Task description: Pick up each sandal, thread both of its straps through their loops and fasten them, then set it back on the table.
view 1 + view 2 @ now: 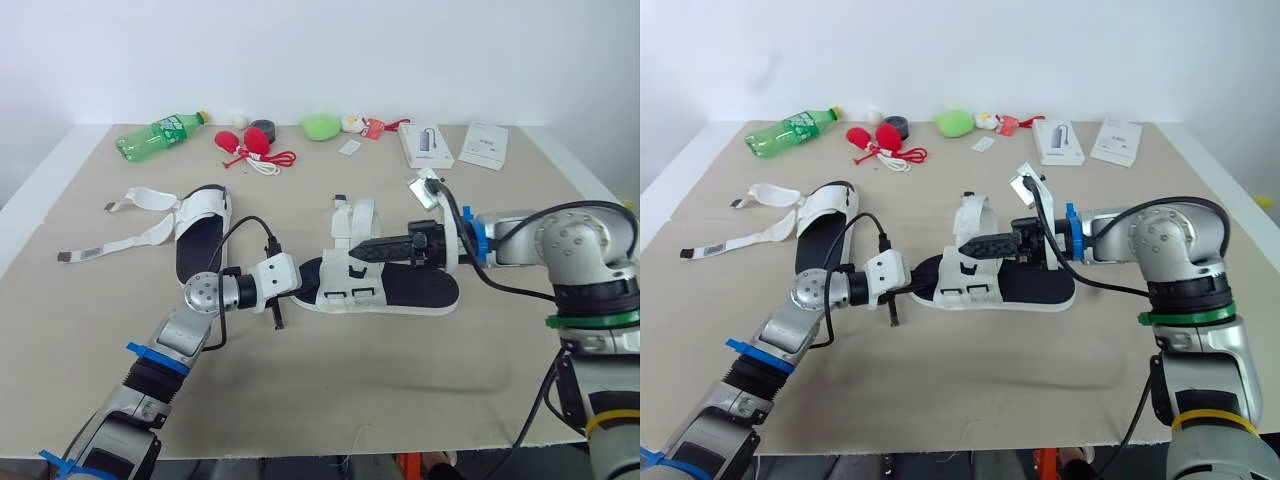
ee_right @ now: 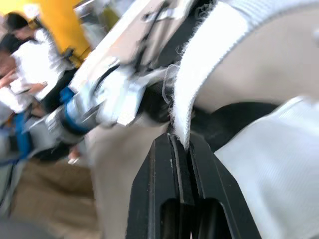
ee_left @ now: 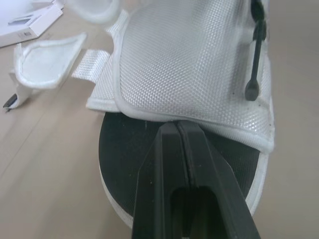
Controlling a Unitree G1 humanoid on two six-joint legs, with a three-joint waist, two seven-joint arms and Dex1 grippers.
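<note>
A white sandal with a black insole [image 1: 400, 288] lies at the table's middle, toe toward my left arm. My left gripper [image 1: 306, 281] is shut at its toe end, fingertips [image 3: 175, 130] over the insole against the edge of the white mesh upper [image 3: 189, 59]. Reaching in from the heel side, my right gripper [image 1: 360, 249] is shut on the frayed white strap [image 2: 182, 94], which rises above the sandal's middle. A second sandal [image 1: 201, 232] lies at the left with its two long straps [image 1: 120, 240] spread loose on the table.
Along the far edge lie a green bottle [image 1: 160, 133], red items with a cord [image 1: 254, 146], a black roll [image 1: 264, 127], a green soft toy [image 1: 321, 126] and two white boxes [image 1: 427, 145]. People stand near the table [image 2: 20, 59].
</note>
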